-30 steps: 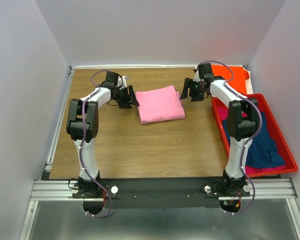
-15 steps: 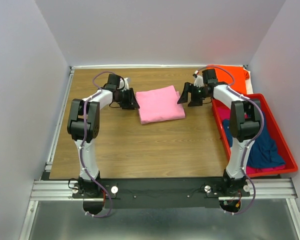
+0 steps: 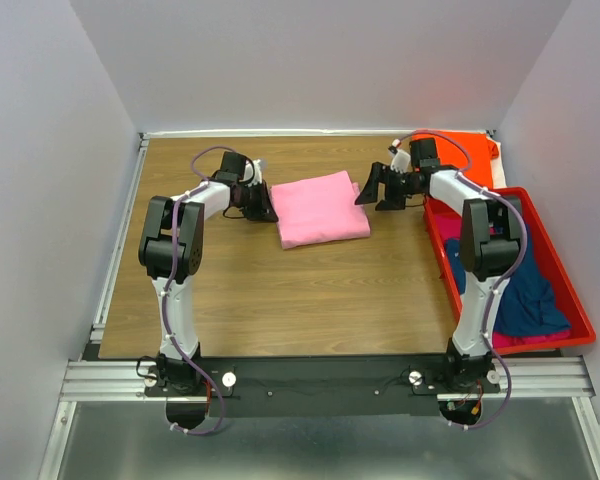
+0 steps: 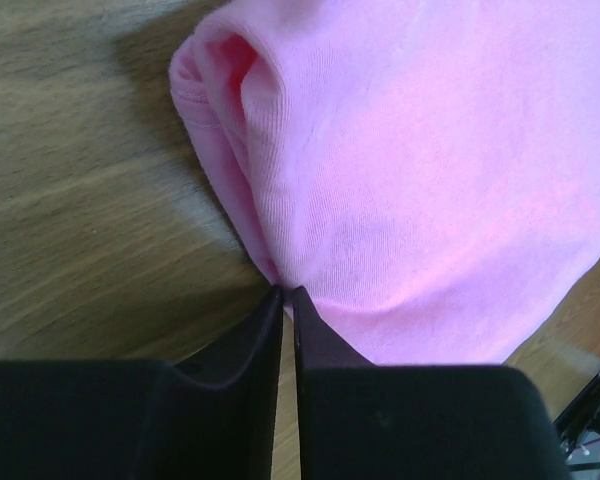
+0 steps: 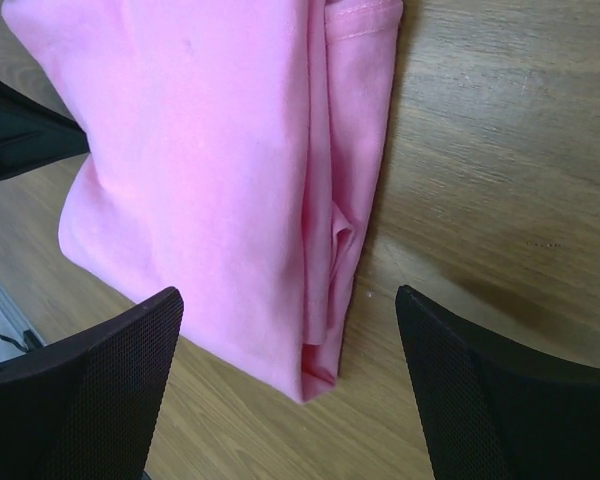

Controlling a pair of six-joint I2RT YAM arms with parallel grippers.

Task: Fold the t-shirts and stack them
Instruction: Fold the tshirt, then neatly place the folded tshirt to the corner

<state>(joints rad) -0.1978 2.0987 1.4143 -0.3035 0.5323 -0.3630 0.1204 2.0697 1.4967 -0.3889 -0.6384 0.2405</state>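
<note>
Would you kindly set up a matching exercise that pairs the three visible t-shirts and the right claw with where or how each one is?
Things:
1. pink t-shirt
2. orange t-shirt
3. navy t-shirt
4. right claw

Places or states:
A. lying in the red bin
B. open, just beside a shirt's edge
C. folded, in the middle of the table
D. at the far right corner

Pairs: 1-C, 2-D, 3-A, 4-B.

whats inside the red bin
The red bin holds a crumpled navy shirt over a magenta shirt. The right arm and the navy shirt cover the rest of its floor.
</note>
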